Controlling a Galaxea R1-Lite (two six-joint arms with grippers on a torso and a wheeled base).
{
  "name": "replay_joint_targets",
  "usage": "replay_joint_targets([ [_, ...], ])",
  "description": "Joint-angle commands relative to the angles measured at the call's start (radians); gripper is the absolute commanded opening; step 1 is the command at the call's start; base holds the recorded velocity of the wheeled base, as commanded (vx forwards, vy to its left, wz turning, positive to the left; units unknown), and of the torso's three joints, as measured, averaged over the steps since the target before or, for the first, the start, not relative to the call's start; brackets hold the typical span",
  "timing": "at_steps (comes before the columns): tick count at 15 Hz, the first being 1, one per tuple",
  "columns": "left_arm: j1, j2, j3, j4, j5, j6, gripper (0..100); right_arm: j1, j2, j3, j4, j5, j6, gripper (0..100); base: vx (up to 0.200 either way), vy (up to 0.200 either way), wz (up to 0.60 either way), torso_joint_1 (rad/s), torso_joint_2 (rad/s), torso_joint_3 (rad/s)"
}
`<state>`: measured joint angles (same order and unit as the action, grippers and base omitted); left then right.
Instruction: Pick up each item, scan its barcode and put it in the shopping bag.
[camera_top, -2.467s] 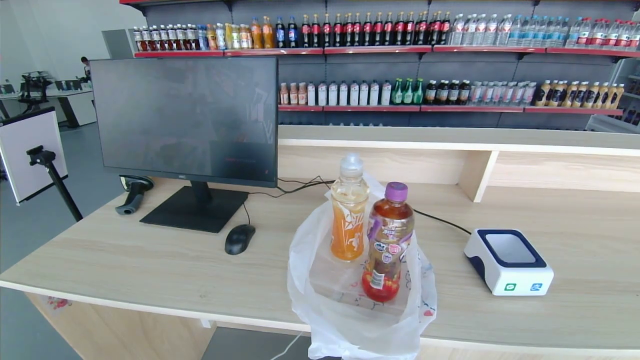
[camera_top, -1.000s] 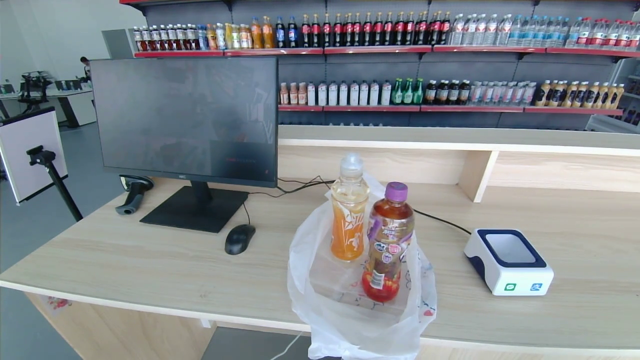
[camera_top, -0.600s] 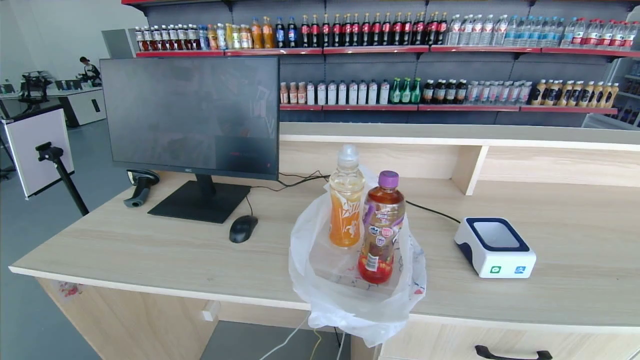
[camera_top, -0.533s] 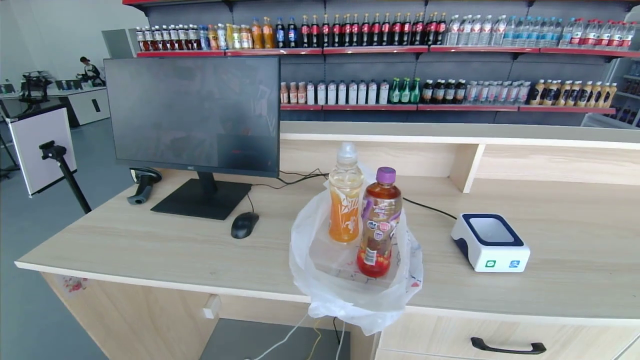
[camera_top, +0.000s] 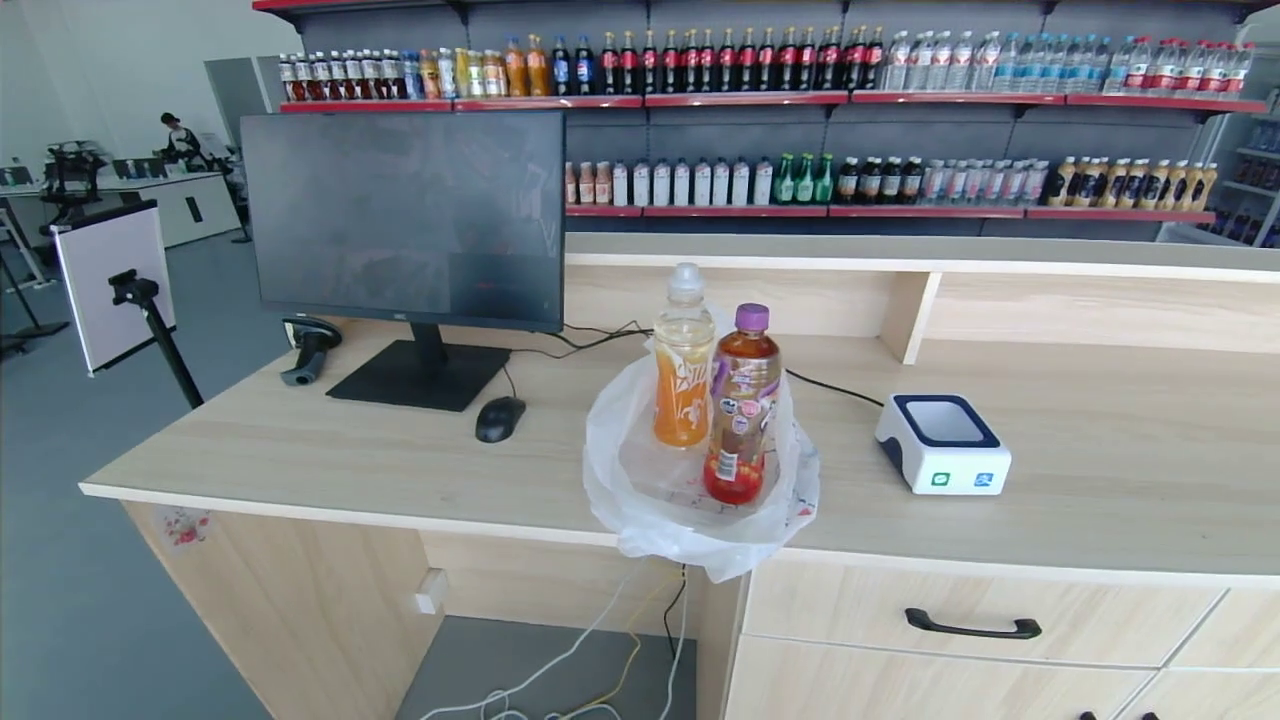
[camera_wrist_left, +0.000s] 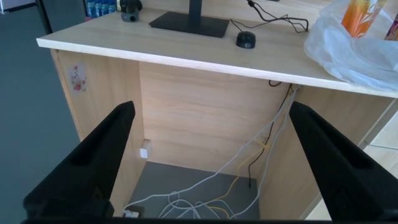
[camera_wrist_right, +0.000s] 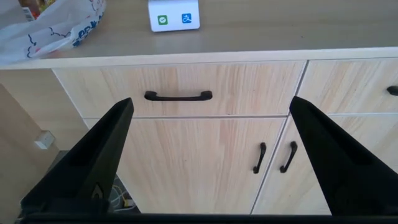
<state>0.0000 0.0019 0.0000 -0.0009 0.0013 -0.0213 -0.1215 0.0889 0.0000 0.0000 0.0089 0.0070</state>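
Two bottles stand upright inside the white plastic shopping bag (camera_top: 640, 490) on the wooden counter (camera_top: 1100, 500): an orange-drink bottle (camera_top: 683, 365) with a clear cap and a red-tea bottle (camera_top: 740, 410) with a purple cap. To the bag's right sits the white and blue barcode scanner (camera_top: 942, 456) (camera_wrist_right: 175, 14). My left gripper (camera_wrist_left: 211, 155) hangs open at about counter height, facing the counter's front with the bag (camera_wrist_left: 354, 46) to its right. My right gripper (camera_wrist_right: 211, 155) is open too, in front of the drawer (camera_wrist_right: 180, 93); the bag's edge (camera_wrist_right: 50, 31) shows at the counter top.
A black monitor (camera_top: 410, 220), a mouse (camera_top: 499, 418) and a handheld scanner (camera_top: 308, 350) occupy the counter's left. Cables (camera_wrist_left: 249, 168) dangle under the counter. Cabinet doors with black handles (camera_wrist_right: 273, 157) sit below the drawer. Stocked shelves (camera_top: 800, 100) line the back wall.
The head view has pulled back and away from the counter, so the drawer front and floor now show. The bottles, bag and scanner keep their places on the counter.
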Motion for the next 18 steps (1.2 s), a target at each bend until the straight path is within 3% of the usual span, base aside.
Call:
replay_joint_targets([
  [1, 0.0, 0.0, 0.0, -0.001, 0.0, 0.0, 100, 0.002, 0.005, 0.0, 0.0, 0.0, 0.002, 100, 0.0, 0.0, 0.0, 0.0, 0.0, 0.0],
  [9, 0.0, 0.0, 0.0, -0.001, 0.0, 0.0, 100, 0.002, 0.005, 0.0, 0.0, 0.0, 0.004, 100, 0.0, -0.2, 0.0, 0.004, 0.0, 0.002],
  [12, 0.0, 0.0, 0.0, -0.001, 0.0, 0.0, 100, 0.002, 0.005, 0.0, 0.0, 0.0, 0.004, 100, 0.0, -0.2, -0.6, 0.002, 0.01, 0.002],
  [16, 0.0, 0.0, 0.0, -0.001, 0.0, 0.0, 100, 0.0, 0.005, 0.0, 0.0, 0.0, 0.005, 100, 0.0, -0.2, 0.0, 0.001, 0.0, 0.002],
  [18, -0.002, 0.0, 0.0, -0.001, 0.0, 0.0, 100, 0.0, 0.005, 0.0, 0.0, 0.0, 0.005, 100, 0.0, 0.0, 0.0, 0.0, 0.0, 0.0],
])
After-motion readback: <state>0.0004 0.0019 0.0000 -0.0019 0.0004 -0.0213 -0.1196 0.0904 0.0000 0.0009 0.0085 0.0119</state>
